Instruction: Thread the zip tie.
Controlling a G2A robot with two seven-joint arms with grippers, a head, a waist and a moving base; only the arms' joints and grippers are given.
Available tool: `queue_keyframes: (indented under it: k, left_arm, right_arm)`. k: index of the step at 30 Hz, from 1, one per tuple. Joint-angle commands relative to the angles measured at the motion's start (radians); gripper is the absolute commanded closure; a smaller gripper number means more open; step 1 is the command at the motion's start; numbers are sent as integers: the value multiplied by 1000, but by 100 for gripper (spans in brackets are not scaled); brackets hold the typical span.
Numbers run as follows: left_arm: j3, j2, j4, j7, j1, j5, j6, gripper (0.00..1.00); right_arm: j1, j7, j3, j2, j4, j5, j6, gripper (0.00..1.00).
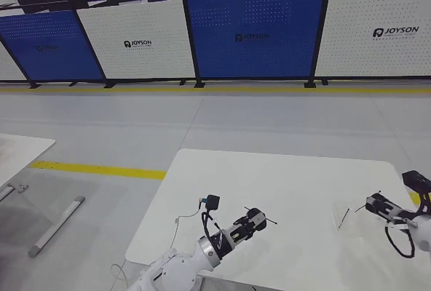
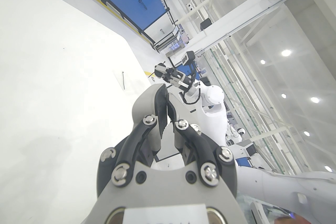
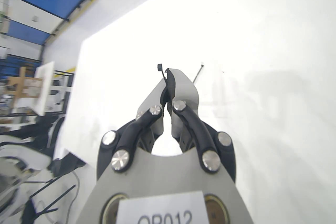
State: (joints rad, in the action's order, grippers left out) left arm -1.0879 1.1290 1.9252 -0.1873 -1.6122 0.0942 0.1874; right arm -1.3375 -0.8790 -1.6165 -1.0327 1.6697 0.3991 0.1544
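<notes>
Protruding from the clenched right tool (image 3: 167,79), a black zip tie (image 3: 162,72) is gripped with its head clear of the fingertips. A second zip tie (image 3: 198,73) lies flat on the white tabletop (image 3: 262,25) just beyond that tool. Well apart from it, the left tool (image 2: 167,99) is clenched.

Left pincer (image 2: 167,97) clamped closed; right pincer (image 3: 167,79) clamped closed too.

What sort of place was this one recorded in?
Probably a large industrial hall or factory floor. Pegboard partitions fence off the work area, yellow floor tape marks lanes, and ceiling lights sit in rows high overhead.
</notes>
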Motion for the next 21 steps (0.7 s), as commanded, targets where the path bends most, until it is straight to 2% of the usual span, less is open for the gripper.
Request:
queue_keyframes:
  k: [1, 5, 8, 10, 21]
  left_arm:
    - [0, 0, 0, 0, 0, 0, 0, 100]
    - [0, 0, 0, 0, 0, 0, 0, 100]
    - [0, 0, 0, 0, 0, 0, 0, 100]
    - [0, 0, 0, 0, 0, 0, 0, 100]
    - [0, 0, 0, 0, 0, 0, 0, 100]
  right_arm:
    - [-40, 21, -53, 0, 12, -105, -52, 100]
    - [-147, 73, -112, -5, 57, -255, -132, 100]
    - [-228, 115, -119, -10, 98, -312, -174, 100]
    - [-256, 147, -109, -13, 108, -314, -186, 100]
    - [-256, 147, -109, -13, 108, -314, -186, 100]
